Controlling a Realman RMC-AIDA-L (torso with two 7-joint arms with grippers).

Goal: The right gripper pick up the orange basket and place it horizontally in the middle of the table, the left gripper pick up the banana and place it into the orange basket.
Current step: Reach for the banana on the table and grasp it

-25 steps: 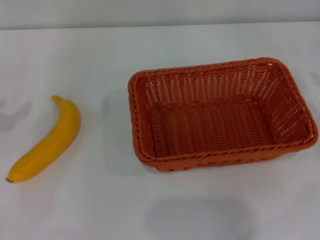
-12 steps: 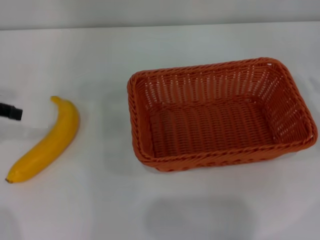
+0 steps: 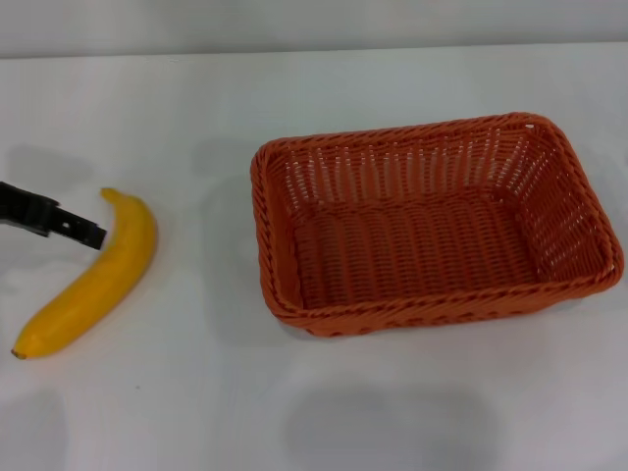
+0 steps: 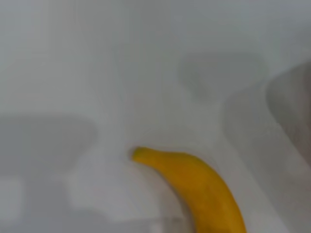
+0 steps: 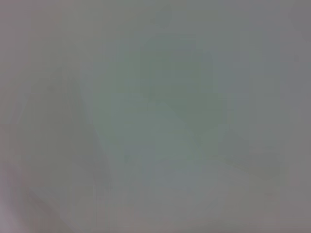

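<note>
The orange basket [image 3: 422, 310] rests empty on the white table [image 3: 196, 402], right of centre, its long side running left to right. The yellow banana [image 3: 93, 277] lies on the table at the left, slanted, with its dark tip toward the near left. My left gripper [image 3: 93, 235] reaches in from the left edge as a thin black bar and ends right beside the banana's upper part. In the left wrist view the banana [image 4: 201, 189] shows close below the camera. The right gripper is out of view.
Bare white tabletop lies between the banana and the basket and along the near edge. A pale wall runs behind the table's far edge [image 3: 314, 49]. The right wrist view is a blank grey blur.
The left gripper has come in from the left edge and moved right, up to the banana's upper end. Banana and basket have not moved.
</note>
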